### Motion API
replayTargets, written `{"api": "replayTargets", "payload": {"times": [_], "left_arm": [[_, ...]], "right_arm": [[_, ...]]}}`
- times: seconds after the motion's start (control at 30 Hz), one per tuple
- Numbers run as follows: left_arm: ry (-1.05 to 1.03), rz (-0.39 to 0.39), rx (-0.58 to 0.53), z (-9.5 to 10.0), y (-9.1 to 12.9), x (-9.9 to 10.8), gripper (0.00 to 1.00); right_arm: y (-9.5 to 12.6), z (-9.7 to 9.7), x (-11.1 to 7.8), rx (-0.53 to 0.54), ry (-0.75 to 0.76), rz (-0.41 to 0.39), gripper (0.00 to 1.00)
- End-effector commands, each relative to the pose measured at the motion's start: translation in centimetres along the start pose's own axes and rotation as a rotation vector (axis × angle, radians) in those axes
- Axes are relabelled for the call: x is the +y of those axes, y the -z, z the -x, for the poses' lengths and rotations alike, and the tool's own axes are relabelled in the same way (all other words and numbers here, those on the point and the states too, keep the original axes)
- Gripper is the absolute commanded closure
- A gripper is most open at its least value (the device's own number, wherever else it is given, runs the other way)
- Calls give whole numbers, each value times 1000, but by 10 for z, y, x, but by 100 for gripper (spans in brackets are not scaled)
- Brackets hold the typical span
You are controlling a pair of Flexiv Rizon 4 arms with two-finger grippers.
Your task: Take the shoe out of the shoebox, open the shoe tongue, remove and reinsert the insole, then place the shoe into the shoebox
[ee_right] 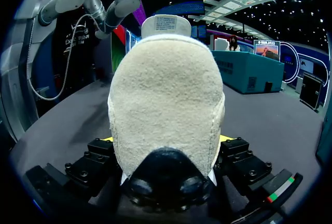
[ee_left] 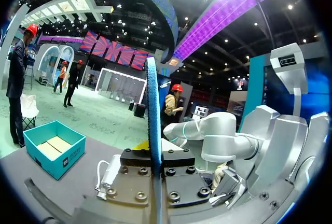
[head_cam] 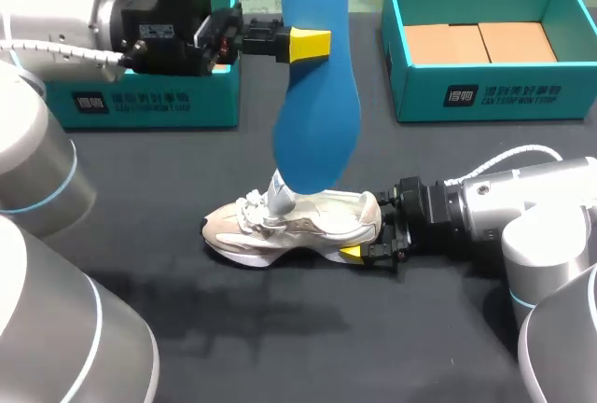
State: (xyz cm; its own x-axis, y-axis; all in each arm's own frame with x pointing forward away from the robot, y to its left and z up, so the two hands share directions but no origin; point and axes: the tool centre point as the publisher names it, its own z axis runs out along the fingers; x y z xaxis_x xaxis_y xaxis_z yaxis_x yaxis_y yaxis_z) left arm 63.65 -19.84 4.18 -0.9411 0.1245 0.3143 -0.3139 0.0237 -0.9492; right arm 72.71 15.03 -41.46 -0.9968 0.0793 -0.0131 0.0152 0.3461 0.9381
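Blue insole (head_cam: 317, 95) pinched in left jaws; beige shoe (head_cam: 308, 221) clamped in right jaws.

Dark grey desk (head_cam: 280, 328), matte top with a faint mottled sheen, soft blurred shadows lying across it, even overhead light

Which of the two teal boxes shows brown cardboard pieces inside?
The right-hand box; the left box is mostly hidden by my left arm.
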Motion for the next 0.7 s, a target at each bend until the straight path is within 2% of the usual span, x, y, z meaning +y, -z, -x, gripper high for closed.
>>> {"api": "replayTargets", "payload": {"times": [0.03, 0.27, 0.5, 0.7], "left_arm": [[5, 58, -18, -10, 24, 1, 100], [59, 57, -28, -15, 33, 15, 100], [85, 69, -15, -23, 31, 29, 100], [107, 71, -5, -25, 29, 32, 100]], "right_arm": [[-2, -1, -1, 0, -1, -5, 100], [-2, -1, -1, 0, -1, -5, 100], [-2, -1, -1, 0, -1, -5, 100], [-2, -1, -1, 0, -1, -5, 100]]}}
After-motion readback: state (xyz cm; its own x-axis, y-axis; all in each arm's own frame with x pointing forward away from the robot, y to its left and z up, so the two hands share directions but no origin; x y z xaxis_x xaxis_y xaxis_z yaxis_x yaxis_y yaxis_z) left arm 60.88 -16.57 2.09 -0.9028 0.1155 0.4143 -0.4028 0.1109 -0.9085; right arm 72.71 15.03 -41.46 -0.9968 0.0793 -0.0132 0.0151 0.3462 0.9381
